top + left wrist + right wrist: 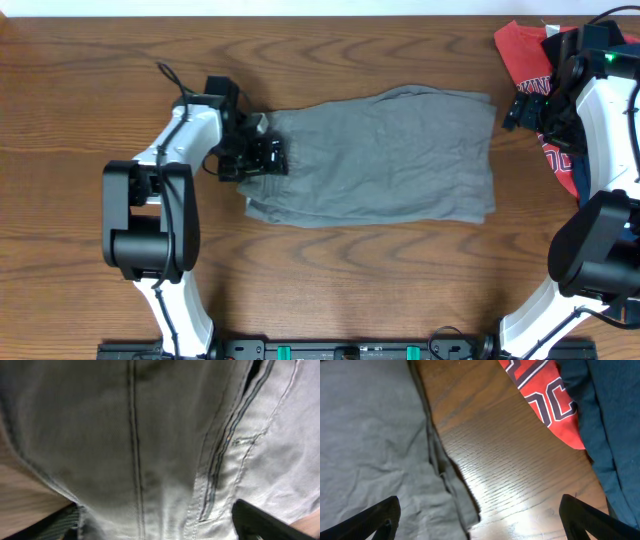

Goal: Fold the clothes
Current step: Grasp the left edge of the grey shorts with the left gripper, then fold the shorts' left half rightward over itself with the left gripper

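Overhead: grey shorts (380,155) lie flat mid-table (330,290). L gripper (262,152) sits at their left edge, R gripper (525,105) by the red shirt (520,50).
L wrist: jaws spread wide, shorts cloth between.
R wrist: jaws wide apart, holding nothing, over table btw shorts and red shirt.

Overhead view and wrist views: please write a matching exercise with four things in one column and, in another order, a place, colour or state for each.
Things:
1. shorts
2. T-shirt
3. left gripper
4. right gripper

Descriptions:
A. open, over the bare table
B. grey, spread in the middle
C. at the left end of the shorts
D. red, in the far right corner

Pairs: 1-B, 2-D, 3-C, 4-A
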Controlling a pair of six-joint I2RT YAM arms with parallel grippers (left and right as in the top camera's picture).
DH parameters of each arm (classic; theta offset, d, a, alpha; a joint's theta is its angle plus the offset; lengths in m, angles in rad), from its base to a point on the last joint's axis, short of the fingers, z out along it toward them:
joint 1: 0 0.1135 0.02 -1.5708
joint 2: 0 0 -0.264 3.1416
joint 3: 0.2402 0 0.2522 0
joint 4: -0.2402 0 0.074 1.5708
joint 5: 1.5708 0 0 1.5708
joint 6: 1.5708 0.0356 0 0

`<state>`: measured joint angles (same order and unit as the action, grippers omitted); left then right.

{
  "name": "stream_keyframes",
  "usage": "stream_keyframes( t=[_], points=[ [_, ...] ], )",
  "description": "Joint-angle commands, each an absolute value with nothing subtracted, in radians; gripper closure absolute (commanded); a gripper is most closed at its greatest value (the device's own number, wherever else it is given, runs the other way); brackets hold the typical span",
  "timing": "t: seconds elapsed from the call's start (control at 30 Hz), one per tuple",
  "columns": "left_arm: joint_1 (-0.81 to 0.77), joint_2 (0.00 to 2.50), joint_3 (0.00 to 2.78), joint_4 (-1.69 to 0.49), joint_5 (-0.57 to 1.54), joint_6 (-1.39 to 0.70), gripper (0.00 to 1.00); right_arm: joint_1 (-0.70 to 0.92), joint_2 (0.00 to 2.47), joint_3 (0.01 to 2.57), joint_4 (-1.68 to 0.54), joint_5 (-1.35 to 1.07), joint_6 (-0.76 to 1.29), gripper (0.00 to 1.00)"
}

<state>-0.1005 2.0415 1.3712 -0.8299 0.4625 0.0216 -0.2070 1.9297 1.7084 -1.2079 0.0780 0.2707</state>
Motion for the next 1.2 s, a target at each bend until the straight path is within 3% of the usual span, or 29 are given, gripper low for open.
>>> stream_keyframes(
  t=[0.0, 0.33, 0.67, 1.17],
  points=[
    [-0.133, 2.112, 1.344, -0.822, 0.463, 0.033, 0.22, -0.208, 1.934, 1.718, -1.208, 0.078, 0.284, 0.01],
    [-0.139, 2.112, 1.344, -0.825, 0.462, 0.032, 0.94, -0.208, 1.934, 1.718, -1.208, 0.078, 0.284, 0.01],
    [-0.114, 2.107, 1.377, -0.893, 0.357, -0.019, 0.94, -0.208, 1.934, 1.718, -1.208, 0.078, 0.284, 0.01],
    [0.028, 1.913, 1.825, -1.423, 0.207, 0.031, 0.94, -0.208, 1.934, 1.718, -1.208, 0.078, 0.284, 0.01]
  ],
)
